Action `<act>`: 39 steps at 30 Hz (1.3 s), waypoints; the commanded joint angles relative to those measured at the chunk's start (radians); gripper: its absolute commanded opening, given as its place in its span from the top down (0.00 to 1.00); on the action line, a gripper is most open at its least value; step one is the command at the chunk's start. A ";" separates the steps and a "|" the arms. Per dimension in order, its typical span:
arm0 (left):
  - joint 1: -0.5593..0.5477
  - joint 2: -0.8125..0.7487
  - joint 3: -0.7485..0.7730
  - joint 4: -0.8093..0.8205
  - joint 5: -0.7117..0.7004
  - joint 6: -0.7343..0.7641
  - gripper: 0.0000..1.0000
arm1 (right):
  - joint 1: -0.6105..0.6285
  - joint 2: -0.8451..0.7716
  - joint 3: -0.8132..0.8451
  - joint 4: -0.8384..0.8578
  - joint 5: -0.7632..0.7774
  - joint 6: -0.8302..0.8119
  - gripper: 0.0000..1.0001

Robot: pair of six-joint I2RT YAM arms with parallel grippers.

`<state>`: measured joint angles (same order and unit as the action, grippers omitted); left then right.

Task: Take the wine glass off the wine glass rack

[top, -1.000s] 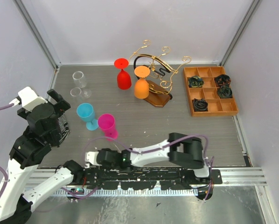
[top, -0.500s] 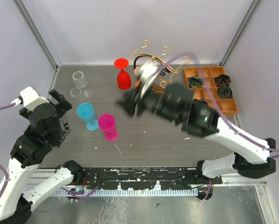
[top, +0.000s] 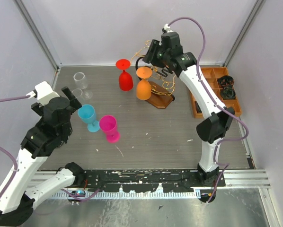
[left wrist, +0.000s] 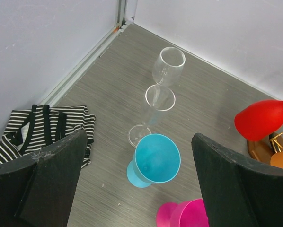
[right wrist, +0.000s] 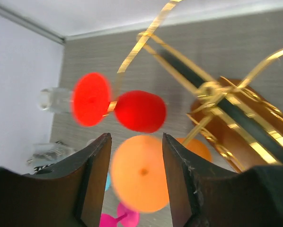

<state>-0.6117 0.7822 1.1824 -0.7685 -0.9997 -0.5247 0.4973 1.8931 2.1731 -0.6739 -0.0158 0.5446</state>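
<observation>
The wine glass rack is a gold wire stand on a brown wooden base at the back of the table. An orange wine glass and a red wine glass hang from it upside down. My right gripper hovers open above the rack's left arms. In the right wrist view the orange wine glass's round foot shows below and between the fingers of that gripper, with the red wine glass beyond. My left gripper stands wide open left of the blue cup.
A blue cup and a pink cup stand left of centre. Two clear glasses are at the back left. A striped cloth lies by the left wall. An orange-brown compartment tray sits at the right.
My right arm has swung up from the near edge across the table to the rack, its jaws now closing. The left arm has shifted slightly right.
</observation>
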 commanded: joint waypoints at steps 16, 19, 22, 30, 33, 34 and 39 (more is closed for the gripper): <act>0.000 0.034 0.016 0.055 0.038 0.034 0.02 | -0.089 -0.071 -0.146 0.053 -0.159 0.088 0.52; 0.000 0.015 0.013 0.064 0.029 0.036 0.02 | -0.089 -0.075 -0.154 0.054 -0.169 0.086 0.53; 0.000 0.004 0.014 0.071 0.025 0.048 0.02 | -0.088 -0.082 -0.173 0.065 -0.198 0.087 0.59; 0.000 0.006 0.009 0.065 0.023 0.051 0.02 | -0.089 -0.147 -0.262 0.131 -0.265 0.113 0.73; 0.000 0.008 0.008 0.069 0.024 0.051 0.02 | -0.088 -0.171 -0.281 0.140 -0.266 0.114 0.73; 0.000 0.009 0.008 0.068 0.023 0.051 0.02 | -0.089 -0.177 -0.286 0.143 -0.268 0.115 0.73; 0.000 0.013 0.005 0.070 0.032 0.048 0.02 | -0.089 -0.211 -0.319 0.162 -0.284 0.117 0.73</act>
<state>-0.6113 0.7921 1.1824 -0.7303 -0.9588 -0.4789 0.4023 1.7706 1.8637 -0.5938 -0.2539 0.6472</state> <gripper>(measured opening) 0.981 0.277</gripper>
